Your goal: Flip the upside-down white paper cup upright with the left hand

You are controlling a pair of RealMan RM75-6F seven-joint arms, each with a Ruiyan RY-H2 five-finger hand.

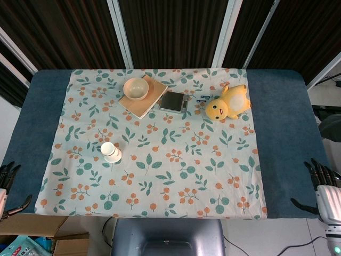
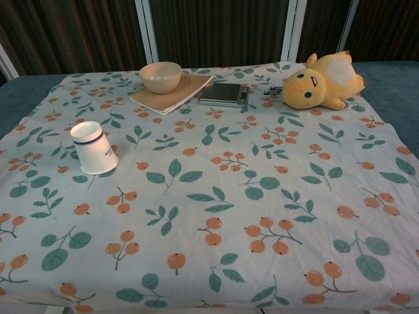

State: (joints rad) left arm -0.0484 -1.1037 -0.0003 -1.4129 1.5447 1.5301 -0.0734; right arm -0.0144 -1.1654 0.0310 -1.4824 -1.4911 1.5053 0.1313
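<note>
A white paper cup [image 1: 111,152] stands upside down on the left part of the floral cloth, its narrow base up and a dark band near the top; the chest view has the cup [image 2: 93,148] at the left. My left hand [image 1: 7,184] hangs at the table's left front edge, well to the left of the cup, fingers apart and holding nothing. My right hand [image 1: 322,184] sits at the right front edge, fingers spread, empty. Neither hand appears in the chest view.
At the back, a beige bowl [image 1: 136,88] rests on a wooden board [image 1: 143,96]. A small dark scale [image 1: 173,101] lies beside it, then a yellow plush duck [image 1: 229,102]. The floral cloth [image 1: 176,176] covers the blue table [image 1: 282,122]. Cardboard boxes [image 1: 48,234] sit below the left front.
</note>
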